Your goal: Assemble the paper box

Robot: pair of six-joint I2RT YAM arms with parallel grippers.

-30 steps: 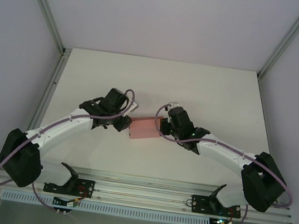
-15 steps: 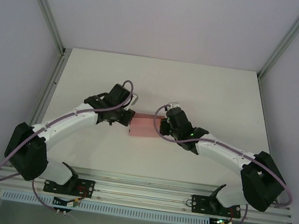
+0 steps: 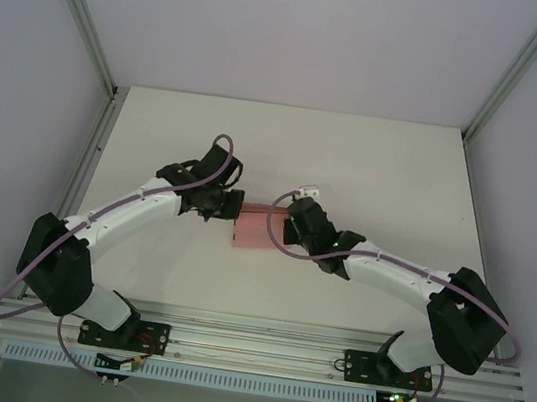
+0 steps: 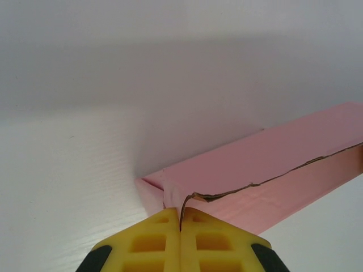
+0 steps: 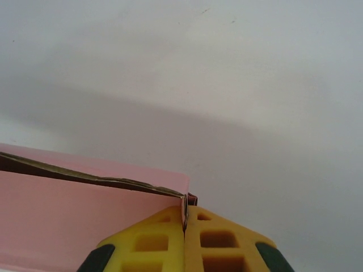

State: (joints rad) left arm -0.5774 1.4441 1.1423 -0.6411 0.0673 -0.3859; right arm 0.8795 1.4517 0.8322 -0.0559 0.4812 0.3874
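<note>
Left hand [image 4: 181, 214] pinches paper box [image 4: 255, 164] corner; right hand [image 5: 185, 214] pinches opposite corner.

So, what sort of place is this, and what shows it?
Likely a robot test cell: a white table, plain panels on aluminium framing, and two arms bolted to a rail, holding a pink paper box.

White worktop [image 3: 375, 166]; pale grey walls [image 3: 274, 30] behind and beside it; aluminium posts [image 3: 79, 3] at its far corners; rail [image 3: 257, 346] along its near edge.
</note>
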